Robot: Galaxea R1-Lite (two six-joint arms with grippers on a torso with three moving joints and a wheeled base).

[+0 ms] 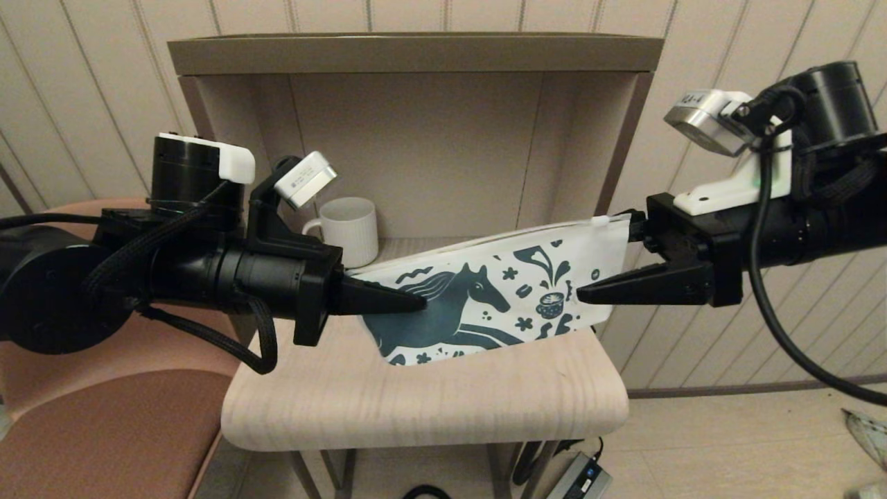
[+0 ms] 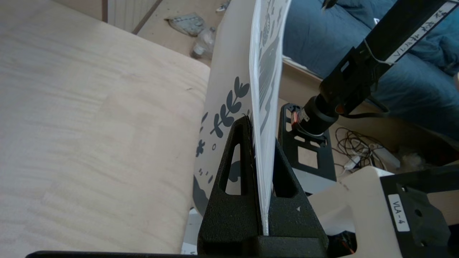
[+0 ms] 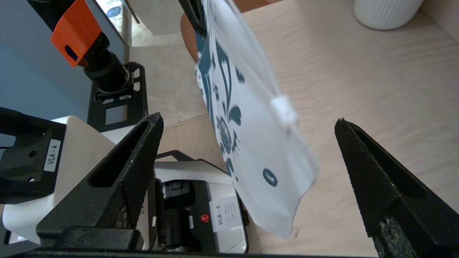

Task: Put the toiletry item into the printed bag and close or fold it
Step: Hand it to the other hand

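The printed bag (image 1: 485, 298), white with a dark teal horse, hangs tilted over the wooden table (image 1: 429, 409), its right end higher. My left gripper (image 1: 423, 303) is shut on the bag's left end. In the left wrist view the bag's edge (image 2: 267, 71) is pinched between the fingers of that gripper (image 2: 260, 132). My right gripper (image 1: 604, 262) is open at the bag's right end. In the right wrist view the bag's corner (image 3: 265, 154) lies between the wide-apart fingers of that gripper (image 3: 249, 119), touching neither. The white zip slider (image 3: 284, 107) sits near that end. The toiletry item is out of view.
A white ribbed mug (image 1: 346, 229) stands at the back left of the table, inside the shelf alcove (image 1: 416, 138). A brown chair (image 1: 104, 430) is at the left. A power adapter (image 1: 578, 478) lies on the floor below the table's front edge.
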